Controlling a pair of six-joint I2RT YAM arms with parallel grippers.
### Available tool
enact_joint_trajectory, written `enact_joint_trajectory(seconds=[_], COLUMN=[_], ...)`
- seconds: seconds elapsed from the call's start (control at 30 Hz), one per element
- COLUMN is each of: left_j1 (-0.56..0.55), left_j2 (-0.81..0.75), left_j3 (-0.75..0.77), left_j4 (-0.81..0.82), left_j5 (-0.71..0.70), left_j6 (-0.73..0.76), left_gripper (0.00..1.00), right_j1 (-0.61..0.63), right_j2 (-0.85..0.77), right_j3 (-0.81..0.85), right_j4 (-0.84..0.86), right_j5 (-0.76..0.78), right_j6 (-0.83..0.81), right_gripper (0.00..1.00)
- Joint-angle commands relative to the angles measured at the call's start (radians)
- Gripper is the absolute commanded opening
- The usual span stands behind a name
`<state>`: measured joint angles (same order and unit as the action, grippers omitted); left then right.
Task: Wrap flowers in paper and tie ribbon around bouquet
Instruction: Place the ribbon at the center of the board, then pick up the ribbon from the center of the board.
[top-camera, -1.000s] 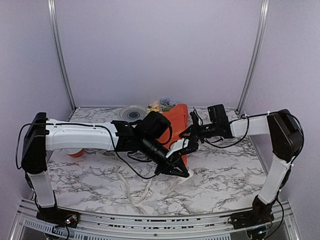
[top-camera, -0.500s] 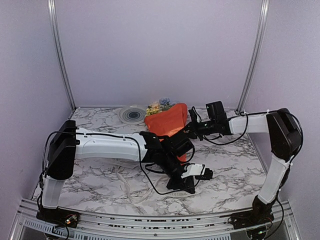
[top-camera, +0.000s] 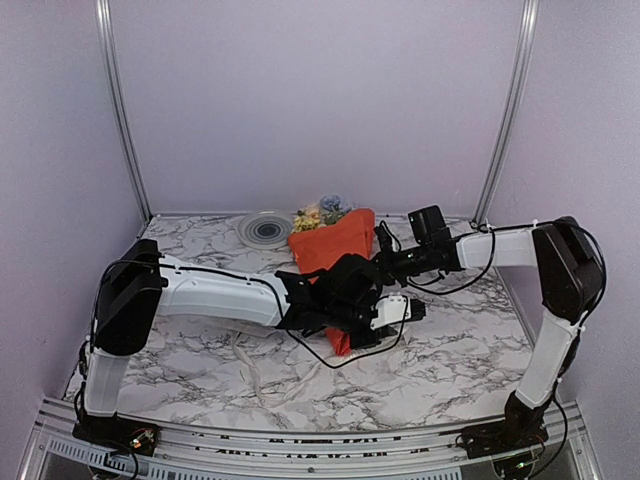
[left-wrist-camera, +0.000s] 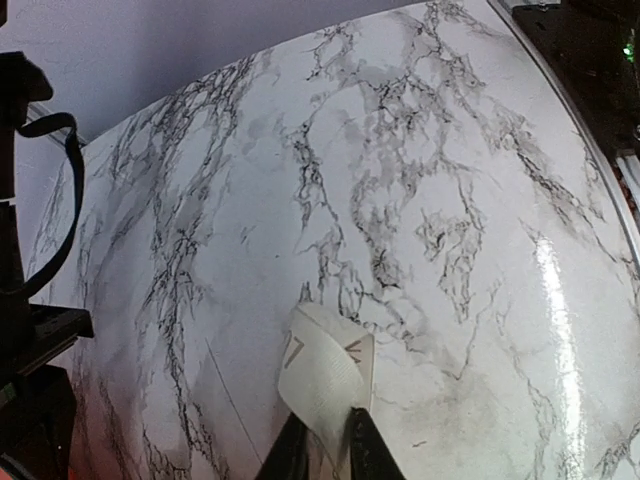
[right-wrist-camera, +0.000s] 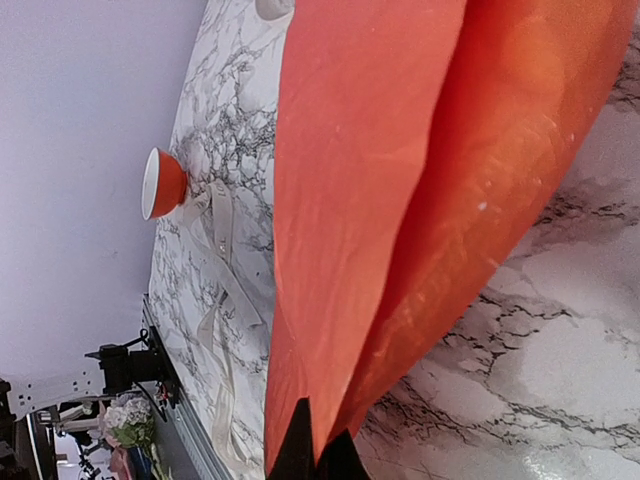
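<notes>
The bouquet lies on the marble table as an orange paper cone. Its flowers stick out of the far wide end. My right gripper is shut on an edge of the paper cone; in the top view this right gripper sits at the cone's right side. My left gripper is opening and letting go of the end of the cream ribbon just above the table. In the top view the left gripper is to the right of the cone's narrow tip. More ribbon trails loosely over the table at the front left.
A round grey disc lies at the back, left of the blossoms. An orange-and-white spool stands at the table's left side beside loose ribbon. The left forearm stretches across the table in front of the cone.
The left gripper has swung from in front of the cone's tip out to the right and back toward the cone, carrying the ribbon end. The right gripper has stayed on the paper.
</notes>
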<state>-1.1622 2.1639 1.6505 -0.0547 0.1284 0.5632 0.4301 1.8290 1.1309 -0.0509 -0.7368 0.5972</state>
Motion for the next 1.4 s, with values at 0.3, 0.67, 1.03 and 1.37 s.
enact_joint_trajectory(seconds=[0.3, 0.67, 1.03, 1.37], left_j1=[0.018, 0.291, 0.475, 0.62], left_j2=[-0.187, -0.542, -0.513, -0.677], left_j3=[-0.169, -0.451, -0.627, -0.833], left_j4=[0.201, -0.052, -0.203, -0.036], left_j5=[0.162, -0.274, -0.348, -0.462], left_j6=[-0.167, -0.752, -0.824, -1.074], left_gripper=[0.71, 0.63, 0.47, 0.53], right_j1=[0.017, 0.033, 0.034, 0.033], right_j2=[-0.031, -0.074, -0.069, -0.057], right_j3=[0.013, -0.081, -0.112, -0.124], right_j4=[-0.053, 0.002, 0.036, 0.047], right_j5=[0.003, -0.011, -0.025, -0.033], right_j6=[-0.066, -0.039, -0.031, -0.035], right_gripper=[0.0, 0.0, 0.0, 0.0])
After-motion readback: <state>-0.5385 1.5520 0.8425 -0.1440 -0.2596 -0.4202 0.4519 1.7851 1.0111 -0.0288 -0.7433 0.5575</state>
